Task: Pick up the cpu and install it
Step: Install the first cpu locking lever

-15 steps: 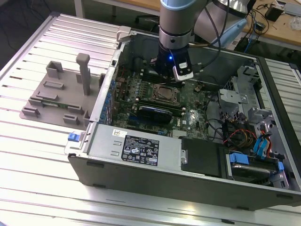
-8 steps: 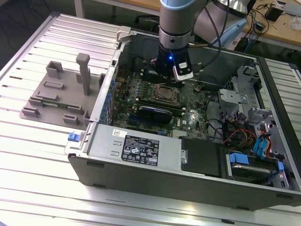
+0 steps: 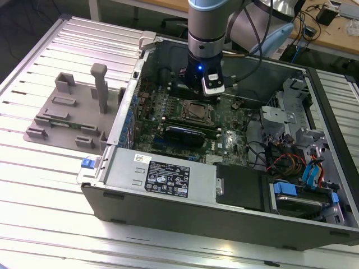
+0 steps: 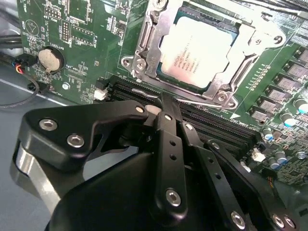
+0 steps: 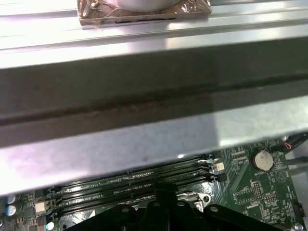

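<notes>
Grey metal case wall (image 5: 144,110), black memory slots (image 5: 130,180), round coin battery (image 5: 263,159) on green motherboard (image 5: 250,187), black hand (image 5: 166,211)

Exterior light: we see even, bright room light on the ribbed table (image 3: 50,185).
Glare: the cpu (image 4: 198,50) lid shines pale.
Blur: the case wall (image 5: 144,101) looks soft and smeared.
Shadow: the gripper (image 4: 166,113) body stays dark.

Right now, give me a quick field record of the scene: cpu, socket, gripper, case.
cpu: flat square chip with shiny silver metal top, seated in the socket
socket: metal frame around the chip, on the green motherboard
gripper: black fingers closed together, holding nothing, just beside the socket, over the black memory slots
case: open grey metal computer case on the slatted metal table
</notes>
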`<state>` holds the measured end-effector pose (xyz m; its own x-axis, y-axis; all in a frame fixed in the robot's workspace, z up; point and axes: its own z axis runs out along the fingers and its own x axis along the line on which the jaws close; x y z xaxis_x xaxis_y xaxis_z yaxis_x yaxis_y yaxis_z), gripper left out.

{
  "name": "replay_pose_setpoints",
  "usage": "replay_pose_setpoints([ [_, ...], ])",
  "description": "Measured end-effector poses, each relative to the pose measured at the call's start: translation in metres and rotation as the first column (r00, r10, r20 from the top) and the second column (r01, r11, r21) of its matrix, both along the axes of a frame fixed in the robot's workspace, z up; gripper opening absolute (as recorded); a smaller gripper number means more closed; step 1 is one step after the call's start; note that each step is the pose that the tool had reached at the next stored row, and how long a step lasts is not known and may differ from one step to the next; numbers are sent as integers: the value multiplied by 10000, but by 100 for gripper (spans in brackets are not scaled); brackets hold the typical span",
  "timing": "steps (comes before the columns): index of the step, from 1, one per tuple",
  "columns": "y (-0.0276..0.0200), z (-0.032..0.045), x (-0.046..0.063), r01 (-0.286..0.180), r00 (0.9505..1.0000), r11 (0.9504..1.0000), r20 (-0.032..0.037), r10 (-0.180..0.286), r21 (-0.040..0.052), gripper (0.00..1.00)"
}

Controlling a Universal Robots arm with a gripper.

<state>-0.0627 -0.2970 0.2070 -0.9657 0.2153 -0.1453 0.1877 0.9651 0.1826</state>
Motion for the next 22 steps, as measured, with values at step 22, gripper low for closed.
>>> replay_pose_setpoints([
  [22, 52, -86, -16, 1680, 9858, 9857, 13, -1680, -159, 11],
])
